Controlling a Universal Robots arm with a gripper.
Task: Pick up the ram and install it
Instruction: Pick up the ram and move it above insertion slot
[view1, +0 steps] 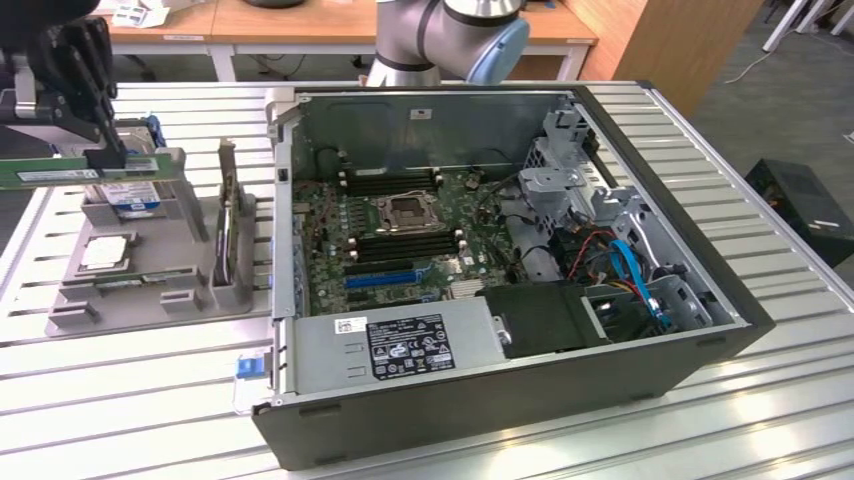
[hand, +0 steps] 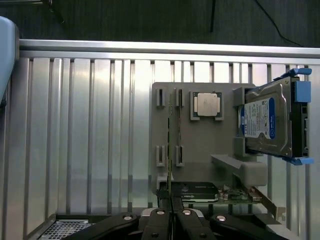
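The ram (view1: 94, 170) is a thin green stick held level in the air at the exterior view's left, above the grey holder tray (view1: 134, 305). My gripper (view1: 104, 152) is shut on it from above. In the wrist view the ram (hand: 170, 150) shows edge-on as a thin line running out from my gripper (hand: 171, 206) over the holder tray (hand: 200, 145). The open computer case (view1: 534, 420) lies to the exterior view's right, with the dark memory slots (view1: 400, 245) on its motherboard beside the CPU socket (view1: 404, 210).
On the holder tray stand a hard drive (view1: 130, 195) (hand: 267, 120), a square silver CPU chip (view1: 104, 252) (hand: 207, 104) and an upright expansion card (view1: 230, 235). A blue long slot (view1: 380, 278) lies on the motherboard. The case walls rise around the board. The table (view1: 134, 400) is ribbed metal.
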